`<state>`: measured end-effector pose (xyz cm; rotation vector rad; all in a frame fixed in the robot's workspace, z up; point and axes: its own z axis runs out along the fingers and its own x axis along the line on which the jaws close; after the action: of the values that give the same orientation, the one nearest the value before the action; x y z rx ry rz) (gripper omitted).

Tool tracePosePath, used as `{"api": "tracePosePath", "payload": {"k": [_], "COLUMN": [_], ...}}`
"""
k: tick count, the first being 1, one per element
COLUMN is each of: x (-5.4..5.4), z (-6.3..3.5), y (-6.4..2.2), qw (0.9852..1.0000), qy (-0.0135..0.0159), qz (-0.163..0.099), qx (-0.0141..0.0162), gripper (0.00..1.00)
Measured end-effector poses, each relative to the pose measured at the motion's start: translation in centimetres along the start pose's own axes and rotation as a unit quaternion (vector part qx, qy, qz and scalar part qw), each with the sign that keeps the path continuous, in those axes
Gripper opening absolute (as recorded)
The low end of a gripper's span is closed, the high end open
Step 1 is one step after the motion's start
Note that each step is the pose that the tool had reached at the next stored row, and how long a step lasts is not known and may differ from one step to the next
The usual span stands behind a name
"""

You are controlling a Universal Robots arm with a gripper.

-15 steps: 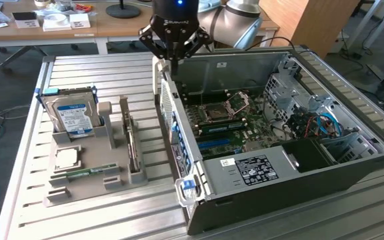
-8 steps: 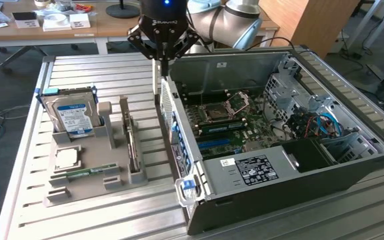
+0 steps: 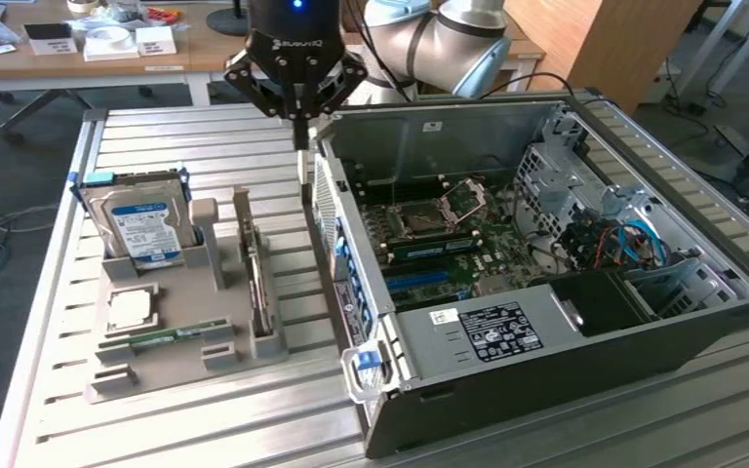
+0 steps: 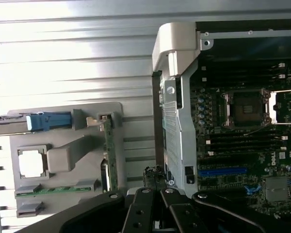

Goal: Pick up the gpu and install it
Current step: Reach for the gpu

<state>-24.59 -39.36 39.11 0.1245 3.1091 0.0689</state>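
The gpu point(image 3: 257, 278) stands edge-on in a slot of the grey holder tray point(image 3: 167, 292), a thin dark card seen like a blade. In the wrist view the gpu point(image 4: 108, 155) is a narrow green strip beside the tray's pale blocks. My gripper point(image 3: 303, 175) hangs above the table between the tray and the open computer case point(image 3: 544, 292), past the card's far end and apart from it. Its fingers point(image 4: 150, 194) are pressed together with nothing between them.
A hard drive with a blue label point(image 3: 140, 224) stands at the tray's far end. A square chip point(image 3: 130, 310) and a green memory stick point(image 3: 173, 336) lie nearer. The case's motherboard point(image 3: 453, 244) has a blue slot point(image 4: 223, 171). Behind is a cluttered desk point(image 3: 101, 44).
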Motion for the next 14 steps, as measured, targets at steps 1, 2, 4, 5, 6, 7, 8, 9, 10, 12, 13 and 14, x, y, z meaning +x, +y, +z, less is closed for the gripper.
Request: {"api": "tracePosePath", "payload": {"k": [1,2,4,5,6,7,8,9,10,12,13,14], "x": [0.3,0.5,1.0,1.3,1.6,1.8,2.1,2.3,2.6,3.1,3.3,3.5], "z": [0.0,0.0,0.0,0.0,0.0,0.0,0.0,-0.01,-0.01,-0.02,-0.02,-0.01], "y": [-0.02,-0.03,-0.06,-0.08,-0.1,-0.12,-0.13,-0.15,-0.17,-0.2,-0.22,-0.24], "qw": [1.0,1.0,1.0,1.0,1.0,1.0,1.0,1.0,1.0,1.0,1.0,1.0], "qy": [0.0,0.0,0.0,0.0,0.0,0.0,0.0,0.0,0.0,0.0,0.0,0.0], "qz": [0.0,0.0,0.0,0.0,0.0,0.0,0.0,0.0,0.0,0.001,0.001,0.001], "qx": [0.0,0.0,0.0,0.0,0.0,0.0,0.0,0.0,0.0,0.0,0.0,0.0], "gripper": [0.11,0.11,0.11,0.11,0.11,0.11,0.11,0.11,0.11,0.11,0.11,0.11]}}
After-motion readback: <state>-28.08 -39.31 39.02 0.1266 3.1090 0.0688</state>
